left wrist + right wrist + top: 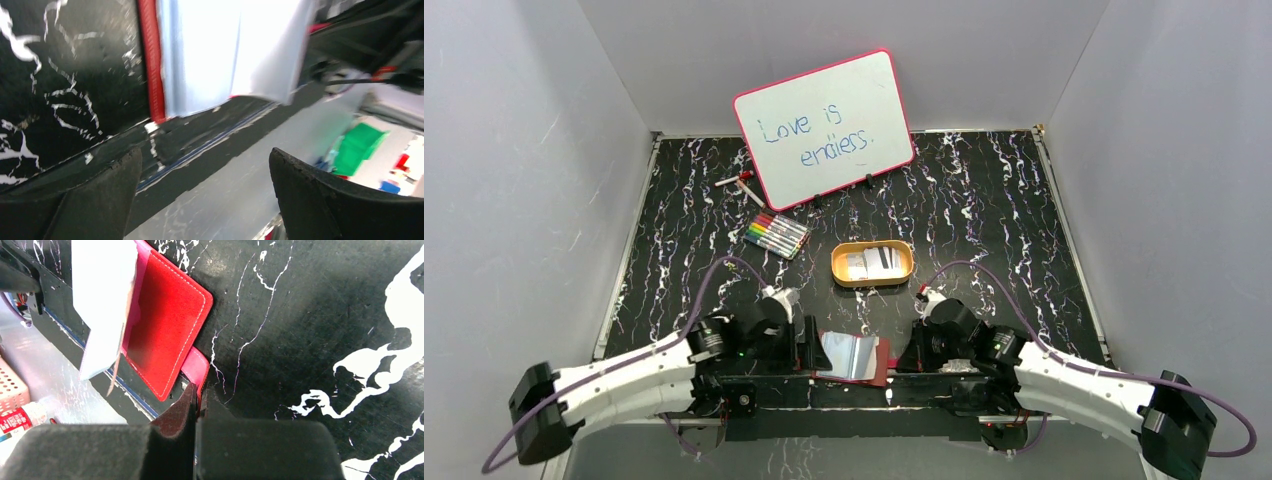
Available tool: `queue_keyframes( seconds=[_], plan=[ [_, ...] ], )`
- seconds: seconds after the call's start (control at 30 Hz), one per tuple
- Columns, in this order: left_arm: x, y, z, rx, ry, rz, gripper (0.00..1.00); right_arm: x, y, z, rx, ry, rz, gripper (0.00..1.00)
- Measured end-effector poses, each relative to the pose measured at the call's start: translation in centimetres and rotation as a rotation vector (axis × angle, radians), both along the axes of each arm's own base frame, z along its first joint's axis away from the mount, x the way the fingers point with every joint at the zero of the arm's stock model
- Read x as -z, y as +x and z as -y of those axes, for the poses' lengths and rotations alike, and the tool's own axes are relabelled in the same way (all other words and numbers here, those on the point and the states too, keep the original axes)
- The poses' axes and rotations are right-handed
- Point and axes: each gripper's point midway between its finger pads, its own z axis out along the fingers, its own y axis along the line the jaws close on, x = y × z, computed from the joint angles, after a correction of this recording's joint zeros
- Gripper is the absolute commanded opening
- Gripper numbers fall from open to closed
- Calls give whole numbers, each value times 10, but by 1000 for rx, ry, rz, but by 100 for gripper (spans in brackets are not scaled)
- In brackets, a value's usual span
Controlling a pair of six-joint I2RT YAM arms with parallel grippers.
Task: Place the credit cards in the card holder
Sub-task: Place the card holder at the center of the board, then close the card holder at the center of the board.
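The dark-red card holder [879, 362] lies open at the table's near edge, its shiny clear sleeves [849, 355] facing up. My right gripper [905, 352] is at its right side, shut on its pink snap tab [196, 367]. The red leather cover [167, 322] shows just beyond the tab. My left gripper [810, 345] is open and empty just left of the holder. In the left wrist view the sleeves [225, 50] and the red edge [152, 65] lie ahead of the open gripper [205, 165]. The credit cards [871, 263], pale with one dark stripe, lie in the orange tray.
The orange oval tray [839, 270] sits mid-table behind the holder. A set of colour markers [776, 235], a loose marker [742, 182] and a pink-framed whiteboard [824, 125] stand at the back. Grey walls enclose the table on three sides.
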Motion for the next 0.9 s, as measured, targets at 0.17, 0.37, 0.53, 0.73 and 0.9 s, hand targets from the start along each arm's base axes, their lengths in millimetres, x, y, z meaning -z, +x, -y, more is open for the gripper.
queue_keyframes(
  seconds=[0.17,0.37,0.53,0.73,0.9],
  plan=[
    [42,-22,-8,31,197,-101,94,0,-1,1,0,1,0,0],
    [49,-17,0,-23,163,-106,88,-1,-1,0,-4,8,1,0],
    [49,-14,16,-41,79,-110,81,-1,-3,-2,-17,12,-11,0],
    [49,-14,26,-33,50,-126,72,1,-5,-2,-27,9,-15,0],
    [50,-14,25,-34,31,-115,71,0,-5,-3,-38,17,-14,0]
  ],
)
